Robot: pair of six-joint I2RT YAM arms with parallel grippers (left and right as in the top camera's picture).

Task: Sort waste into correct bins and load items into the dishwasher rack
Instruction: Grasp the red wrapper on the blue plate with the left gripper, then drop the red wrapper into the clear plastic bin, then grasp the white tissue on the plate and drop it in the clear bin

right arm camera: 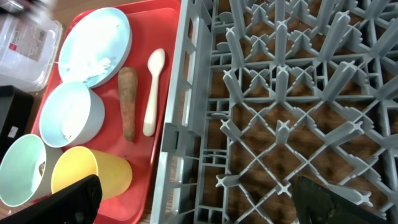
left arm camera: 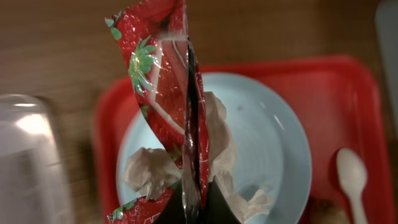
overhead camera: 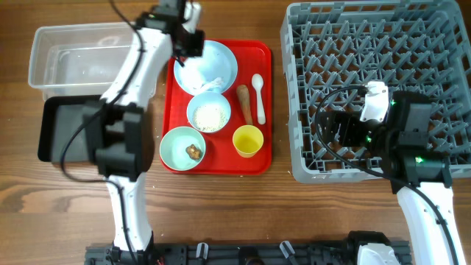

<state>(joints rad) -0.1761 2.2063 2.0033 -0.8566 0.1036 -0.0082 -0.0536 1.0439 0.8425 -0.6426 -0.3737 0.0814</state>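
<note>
My left gripper is shut on the red-and-white wrapper and holds it above the pale blue plate, where the crumpled white tissue lies. On the red tray sit the white bowl with rice, the teal bowl with a brown lump, the yellow cup, the carrot-like root and the white spoon. My right gripper is open over the left edge of the grey rack.
A clear tub stands at the far left, with a black tray in front of it. My left arm crosses above both of them.
</note>
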